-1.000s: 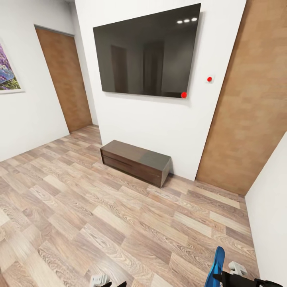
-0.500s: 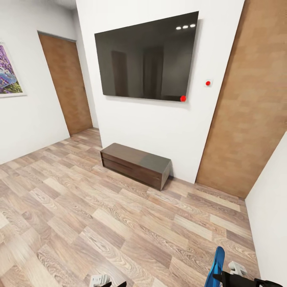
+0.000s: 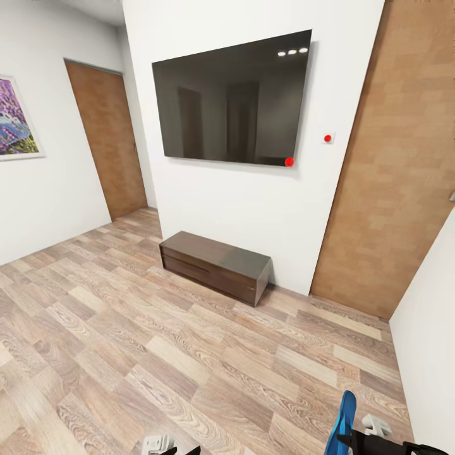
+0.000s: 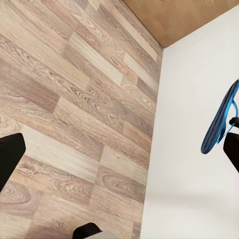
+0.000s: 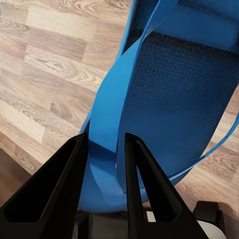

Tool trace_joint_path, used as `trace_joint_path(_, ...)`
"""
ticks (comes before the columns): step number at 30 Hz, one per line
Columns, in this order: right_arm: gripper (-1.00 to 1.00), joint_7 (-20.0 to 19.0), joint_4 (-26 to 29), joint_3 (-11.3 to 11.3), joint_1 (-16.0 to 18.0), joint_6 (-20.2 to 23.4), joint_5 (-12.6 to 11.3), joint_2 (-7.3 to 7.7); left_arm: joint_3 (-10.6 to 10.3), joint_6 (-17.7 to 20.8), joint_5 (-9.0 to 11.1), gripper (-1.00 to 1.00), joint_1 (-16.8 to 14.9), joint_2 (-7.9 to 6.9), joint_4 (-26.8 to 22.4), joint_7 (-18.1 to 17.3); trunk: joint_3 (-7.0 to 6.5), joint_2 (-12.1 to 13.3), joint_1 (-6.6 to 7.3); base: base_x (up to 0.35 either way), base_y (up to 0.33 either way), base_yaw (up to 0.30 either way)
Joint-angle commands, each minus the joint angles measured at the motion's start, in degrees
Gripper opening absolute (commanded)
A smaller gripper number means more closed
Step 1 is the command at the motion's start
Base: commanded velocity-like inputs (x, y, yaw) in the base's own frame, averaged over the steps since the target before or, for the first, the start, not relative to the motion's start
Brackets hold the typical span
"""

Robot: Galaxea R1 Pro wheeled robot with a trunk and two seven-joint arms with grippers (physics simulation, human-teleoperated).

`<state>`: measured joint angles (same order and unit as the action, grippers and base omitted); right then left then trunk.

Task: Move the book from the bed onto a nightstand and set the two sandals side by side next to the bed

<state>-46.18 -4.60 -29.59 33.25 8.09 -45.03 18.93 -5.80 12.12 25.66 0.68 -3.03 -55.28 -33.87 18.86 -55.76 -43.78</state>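
A: Floor (image 3: 126,328) first: light brown wood planks, running to a white wall with a big dark screen (image 3: 230,104) and a long low dark-brown bench cabinet (image 3: 215,265) beneath it.

B: And the sandal (image 5: 169,99)?

A: Bright blue, slim, with a textured sole and thin straps. It stands on edge at the lower right of the head view, in the right gripper (image 5: 107,164).

B: How do the fingers sit?

A: Narrow, two black fingers (image 5: 144,184) pinching the sandal's strap between them.

B: The left gripper (image 4: 45,194)?

A: Its dark fingertips stand well apart over the planks, holding nothing.

Right claw (image 5: 107,149) pinches the sandal (image 5: 169,89); left claw (image 4: 45,194) spread.
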Motion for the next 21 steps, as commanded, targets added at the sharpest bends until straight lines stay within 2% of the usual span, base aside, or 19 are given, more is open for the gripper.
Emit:
trace_joint_path(1,-1.0,-0.4,-0.1,-0.3,0.1,0.5,-0.7,-0.02,-0.1,0.5,0.6,1.0,0.0,-0.05,-0.1,0.0,-0.04,0.0,-0.01,0.0,0.0,0.0)
trace_joint_path(21,-1.0,-0.5,-0.1,-0.3,0.1,0.5,-0.7,0.0,-0.1,0.5,0.6,1.0,0.0,-0.05,-0.1,0.0,-1.88,0.0,-0.01,0.0,0.0,0.0)
